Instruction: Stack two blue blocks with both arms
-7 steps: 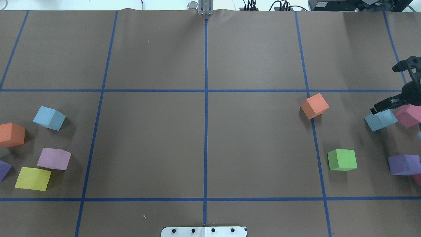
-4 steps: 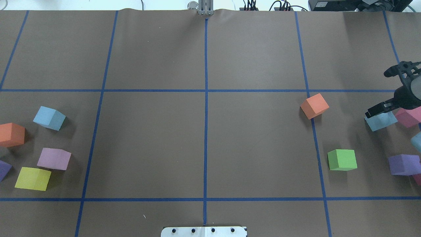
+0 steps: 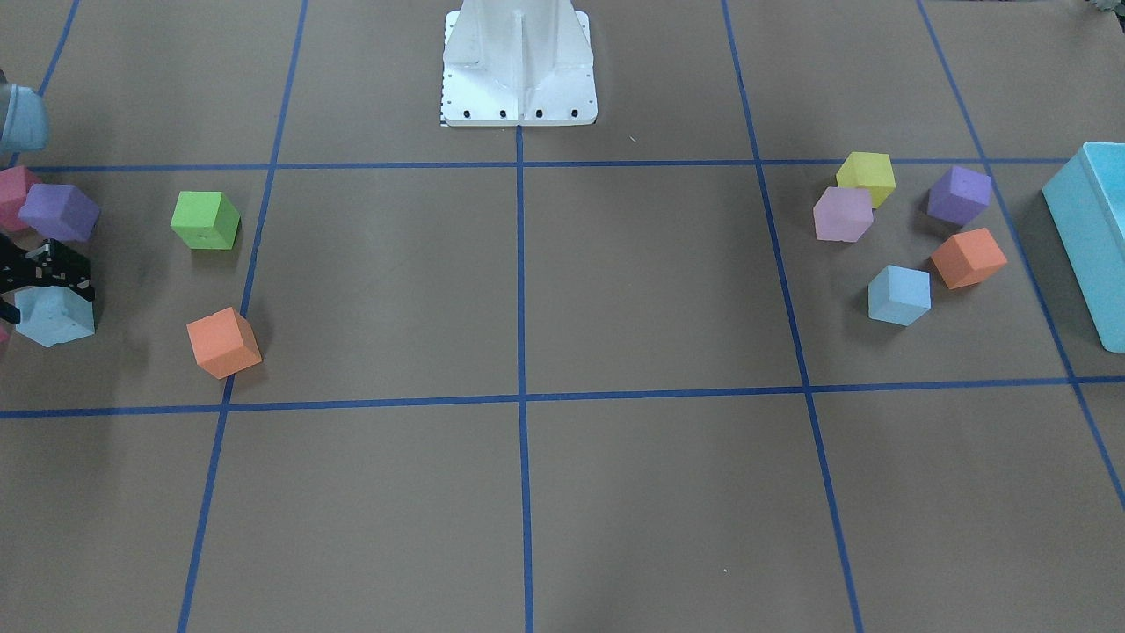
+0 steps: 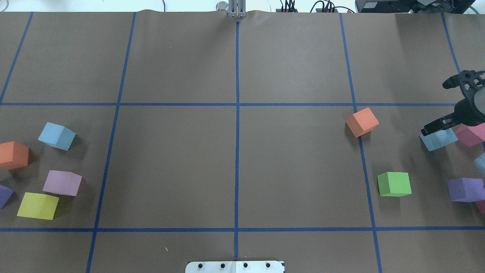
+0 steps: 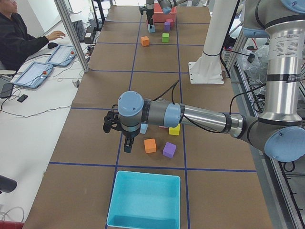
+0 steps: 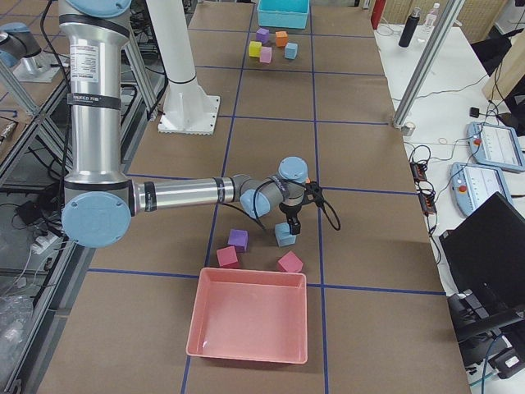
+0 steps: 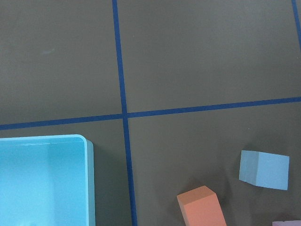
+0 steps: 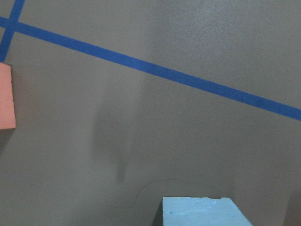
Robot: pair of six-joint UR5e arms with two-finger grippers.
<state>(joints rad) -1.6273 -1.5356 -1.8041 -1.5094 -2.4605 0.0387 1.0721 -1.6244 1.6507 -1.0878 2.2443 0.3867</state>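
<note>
Two cubes concern you, and they lie well apart at opposite ends of the table [image 4: 235, 170], neither set on the other. You find the first blue block [image 4: 439, 140] at the robot's right end, resting on the brown paper just beside a pink cube [image 4: 471, 134], with a green cube [image 4: 394, 184] nearer the middle. The right gripper [image 4: 428, 130] hangs over this block, and in the overhead view its black tip overlaps the block's far upper edge. Its jaws stand fully open, but you cannot tell from any view whether they touch the foam. The right wrist view gives you only the block's top at its bottom border. The second blue block [image 4: 57, 135] sits at the left end, near an orange cube [image 4: 13, 154] and a lilac cube [image 4: 62, 182]. The left gripper [image 5: 127, 145] appears only in the side view, pointing down above the table near that cluster and the turquoise bin [image 5: 145, 200]. Its jaw opening cannot be judged.
</note>
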